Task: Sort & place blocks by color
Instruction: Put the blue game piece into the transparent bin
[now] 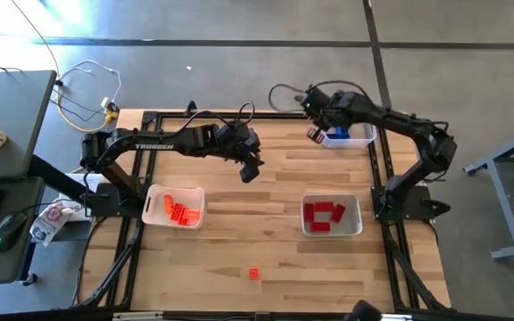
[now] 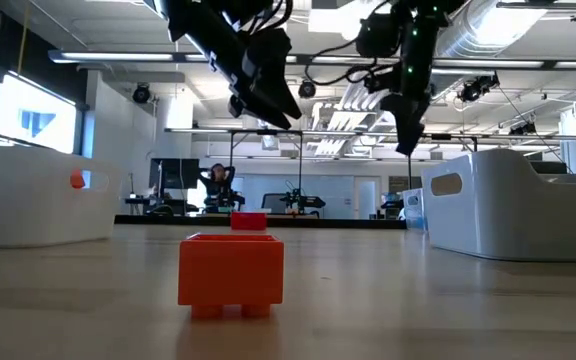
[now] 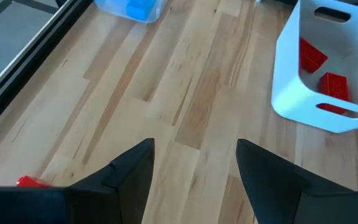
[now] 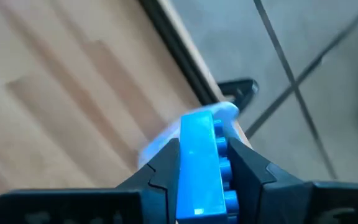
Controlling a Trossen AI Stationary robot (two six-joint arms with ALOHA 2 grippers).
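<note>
My right gripper point(image 1: 315, 134) hangs at the far right of the table, beside the small tray of blue blocks point(image 1: 346, 135), shut on a blue block point(image 4: 199, 168). Over the table's middle, my left gripper point(image 1: 250, 169) is raised and open, its fingers point(image 3: 129, 171) apart above bare wood. One orange block point(image 1: 253, 273) rests on its studs near the near edge and looms large in the low view point(image 2: 231, 268). Farther back a red block point(image 2: 249, 221) lies on the table. Orange blocks fill the left tray point(image 1: 174, 207) and red blocks the right tray point(image 1: 331, 215). My right gripper pinches the blue block between its two fingers point(image 4: 157, 180), which lie on its two long sides point(image 4: 188, 155). The studs point(image 4: 224, 168) face one finger. The block is lifted clear of the table, and its far end sticks out beyond the fingertips.
A black frame point(image 1: 141, 134) borders the wooden table. The white tray wall point(image 3: 291, 81) with red blocks stands right of my left gripper. Bare wood point(image 1: 275, 192) lies between the trays. In the low view a person point(image 2: 218, 180) sits far back in the room.
</note>
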